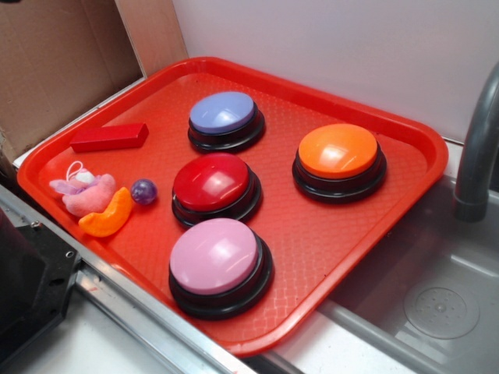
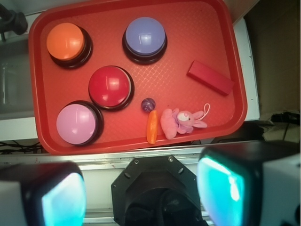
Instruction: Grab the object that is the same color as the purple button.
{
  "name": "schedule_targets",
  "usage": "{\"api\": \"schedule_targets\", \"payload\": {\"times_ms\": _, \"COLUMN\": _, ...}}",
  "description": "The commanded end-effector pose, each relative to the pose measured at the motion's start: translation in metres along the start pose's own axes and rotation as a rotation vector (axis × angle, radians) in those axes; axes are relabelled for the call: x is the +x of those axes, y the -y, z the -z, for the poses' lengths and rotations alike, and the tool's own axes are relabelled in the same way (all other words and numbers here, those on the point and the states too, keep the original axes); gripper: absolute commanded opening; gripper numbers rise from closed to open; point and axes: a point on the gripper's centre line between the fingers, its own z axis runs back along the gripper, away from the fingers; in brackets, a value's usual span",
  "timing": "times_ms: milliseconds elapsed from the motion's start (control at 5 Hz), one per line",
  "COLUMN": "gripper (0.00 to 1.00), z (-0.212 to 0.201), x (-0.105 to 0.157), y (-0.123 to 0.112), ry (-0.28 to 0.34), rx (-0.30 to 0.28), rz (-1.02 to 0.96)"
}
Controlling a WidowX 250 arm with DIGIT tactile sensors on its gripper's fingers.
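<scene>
The object, a small glossy dark-purple ball (image 1: 143, 191) (image 2: 148, 104), lies on the red tray (image 1: 335, 234) (image 2: 207, 28) near its front left corner. It sits between the red button (image 1: 212, 183) (image 2: 110, 85) and an orange crescent piece (image 1: 109, 218) (image 2: 151, 127). The purple button (image 1: 222, 113) (image 2: 145, 35) stands at the tray's back. My gripper (image 2: 141, 188) shows only in the wrist view. It hangs high above the tray's near edge, over the black robot base (image 2: 160, 188). Its teal-padded fingers (image 2: 221, 183) stand wide apart and hold nothing.
An orange button (image 1: 338, 152) (image 2: 67, 41), a pink-lilac button (image 1: 214, 255) (image 2: 76, 124), a red block (image 1: 109, 137) (image 2: 209, 77) and a pink plush toy (image 1: 86, 191) (image 2: 181, 120) share the tray. A sink (image 1: 437, 304) with a grey faucet (image 1: 477, 148) lies to the right.
</scene>
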Motion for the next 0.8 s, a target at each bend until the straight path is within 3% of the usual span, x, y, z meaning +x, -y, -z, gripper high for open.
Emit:
{"api": "schedule_targets", "payload": {"times_ms": 0, "gripper": 1.00, "z": 0.000, "x": 0.000, "y": 0.000, "ry": 0.000, "rx": 0.000, "rz": 0.000}}
{"api": "schedule_targets", "payload": {"times_ms": 600, "gripper": 1.00, "z": 0.046, "x": 0.015, "y": 0.004, "ry": 0.071, "rx": 0.024, "rz": 0.353}}
